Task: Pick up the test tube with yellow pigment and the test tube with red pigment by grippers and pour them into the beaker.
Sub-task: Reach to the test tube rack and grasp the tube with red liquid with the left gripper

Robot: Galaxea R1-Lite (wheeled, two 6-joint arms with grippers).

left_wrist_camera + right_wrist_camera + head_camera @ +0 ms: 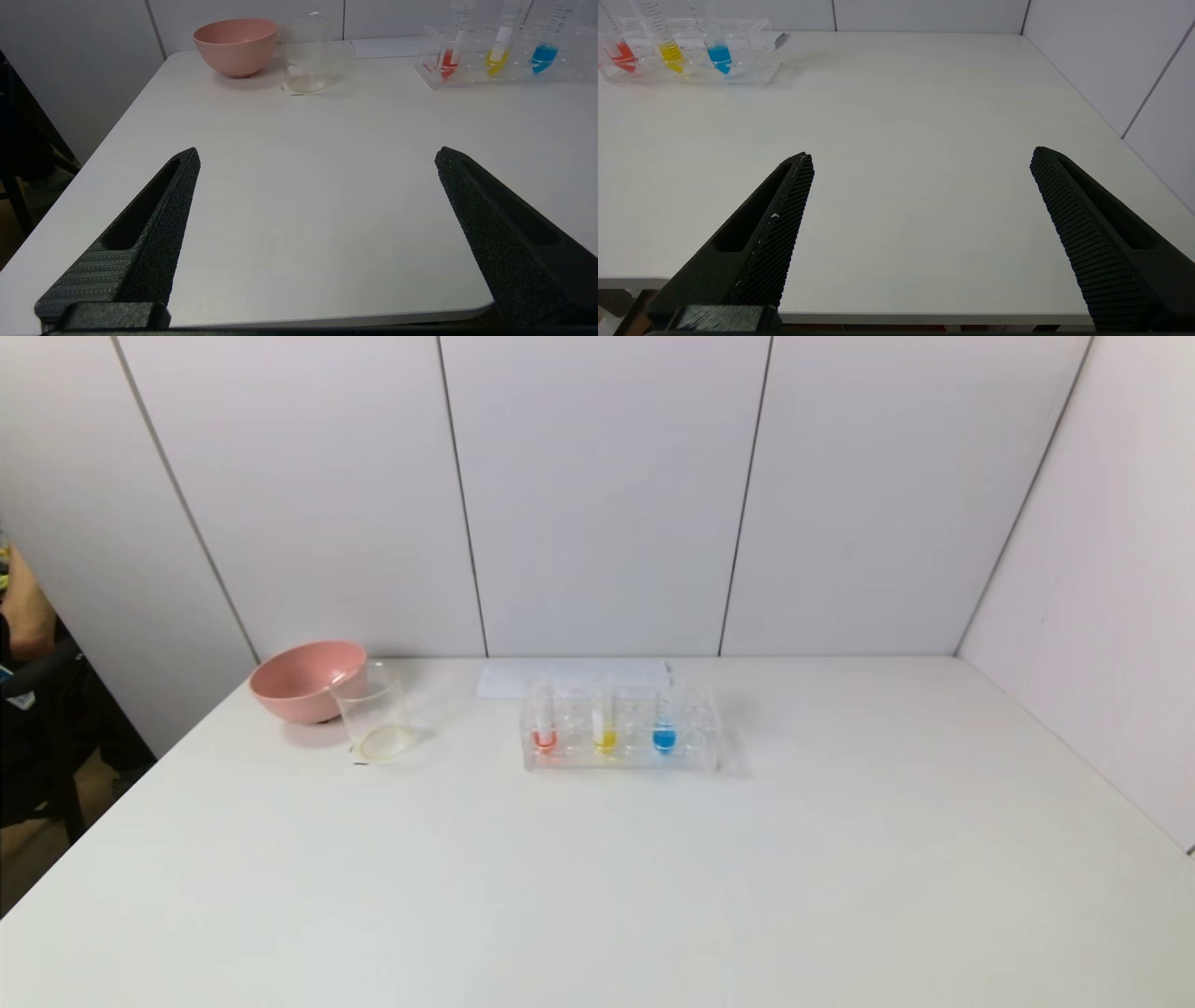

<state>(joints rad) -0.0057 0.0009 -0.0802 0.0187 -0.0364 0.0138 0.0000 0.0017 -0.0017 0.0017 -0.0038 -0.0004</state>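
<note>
The red tube (544,726) and the yellow tube (605,724) stand upright in a clear rack (695,758) at mid table; they also show in the left wrist view as red (449,55) and yellow (499,49), and in the right wrist view as red (621,56) and yellow (670,52). The clear beaker (373,714) stands left of the rack, also in the left wrist view (306,58). My left gripper (317,156) and right gripper (920,156) are open and empty at the table's near edge, far from the tubes. Neither shows in the head view.
A blue tube (664,723) stands in the same rack, right of the yellow one. A pink bowl (308,679) sits just behind-left of the beaker. A white sheet (569,676) lies behind the rack. Walls close the back and right sides.
</note>
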